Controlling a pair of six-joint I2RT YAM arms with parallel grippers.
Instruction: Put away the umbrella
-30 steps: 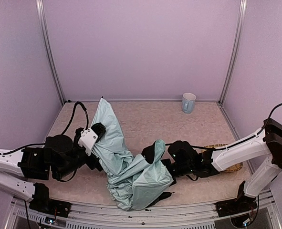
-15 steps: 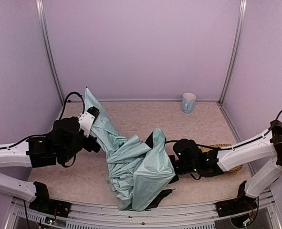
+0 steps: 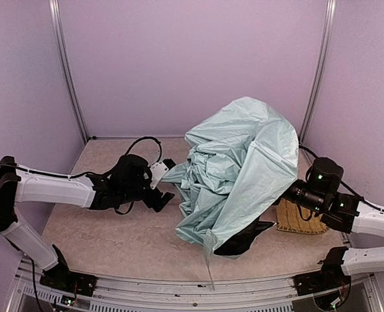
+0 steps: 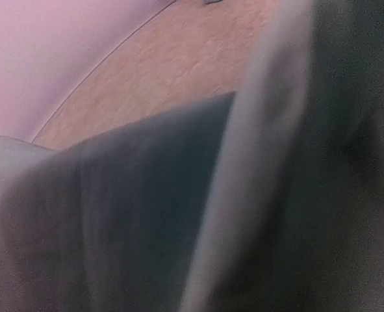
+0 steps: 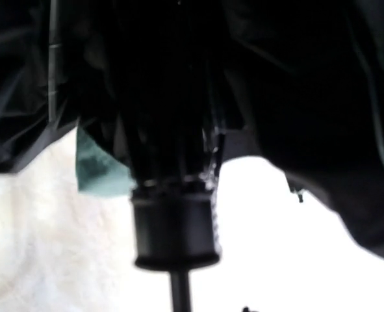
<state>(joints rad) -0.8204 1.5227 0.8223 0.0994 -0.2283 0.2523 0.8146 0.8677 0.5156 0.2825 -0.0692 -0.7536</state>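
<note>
Pale mint-blue folding fabric umbrella (image 3: 243, 159) billowed over desk (image 3: 101, 227), touching left tool (image 3: 167, 180), hiding right tool; left tool open, right tool's closure indiscernible.

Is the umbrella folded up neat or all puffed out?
Puffed out, not folded. The umbrella billows in a big crumpled mint heap, black lining showing underneath.

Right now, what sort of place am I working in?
Probably a lab test booth, not a home: bare lilac walls framed by metal posts, and a beige table holding props like the umbrella.
</note>
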